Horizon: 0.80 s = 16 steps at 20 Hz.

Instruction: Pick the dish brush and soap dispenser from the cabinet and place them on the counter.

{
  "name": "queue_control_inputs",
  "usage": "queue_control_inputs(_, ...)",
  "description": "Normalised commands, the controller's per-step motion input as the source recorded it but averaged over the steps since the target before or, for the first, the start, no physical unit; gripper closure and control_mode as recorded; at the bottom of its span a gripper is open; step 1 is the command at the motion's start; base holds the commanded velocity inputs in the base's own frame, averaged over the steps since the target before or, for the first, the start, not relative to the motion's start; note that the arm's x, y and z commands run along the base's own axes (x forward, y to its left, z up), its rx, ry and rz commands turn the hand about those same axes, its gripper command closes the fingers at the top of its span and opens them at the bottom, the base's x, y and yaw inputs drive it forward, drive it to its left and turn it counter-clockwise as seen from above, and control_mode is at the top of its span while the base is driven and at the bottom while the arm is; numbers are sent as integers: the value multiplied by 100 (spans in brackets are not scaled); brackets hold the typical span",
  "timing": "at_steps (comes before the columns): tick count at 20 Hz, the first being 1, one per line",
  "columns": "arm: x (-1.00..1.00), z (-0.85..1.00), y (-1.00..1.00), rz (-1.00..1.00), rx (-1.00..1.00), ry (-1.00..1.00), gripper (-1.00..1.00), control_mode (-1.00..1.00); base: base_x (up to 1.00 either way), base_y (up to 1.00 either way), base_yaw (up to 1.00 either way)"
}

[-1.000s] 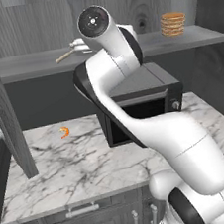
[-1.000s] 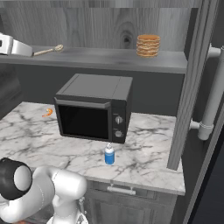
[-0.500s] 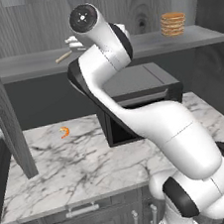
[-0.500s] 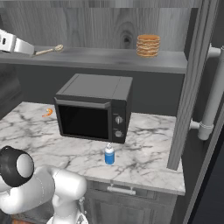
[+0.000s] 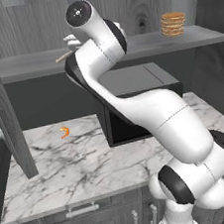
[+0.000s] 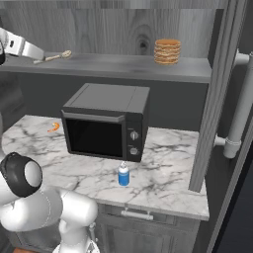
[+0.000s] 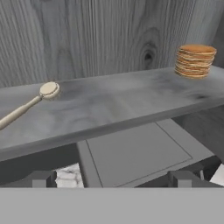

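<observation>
Hand view: dish brush [image 7: 27, 105] lying on cabinet [image 7: 131, 109] shelf, left
Gripper [image 7: 112, 178]: fingers spread wide, empty
Soap dispenser [image 6: 123, 175]: upright on counter [image 6: 168, 183], near edge

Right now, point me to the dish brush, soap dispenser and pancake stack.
dish brush [image 7: 48, 90], hand view, round pale head.
soap dispenser [image 6: 123, 177], right base view, blue body.
pancake stack [image 6: 167, 52], right base view, middle of the stack's side.

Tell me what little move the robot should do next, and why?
Probably swing the open gripper toward the thin tan wooden dish brush. The brush lies on the grey cabinet shelf, off to the side in the hand view, while the small blue soap dispenser already stands on the white marble counter.
</observation>
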Motion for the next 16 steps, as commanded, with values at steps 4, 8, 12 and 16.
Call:
queue_control_inputs(4, 30, -9, 3, 0, 0, 2, -100, -100, 0, 0, 0)
queue_control_inputs(8, 29, -8, 5, 0, 1, 1, -100, -100, 0, 0, 0)
queue_control_inputs(12, 29, -4, 8, 0, 2, 0, -100, -100, 0, 0, 0)
queue_control_inputs(16, 30, 0, 10, -1, 3, 0, -100, -100, 0, 0, 0)
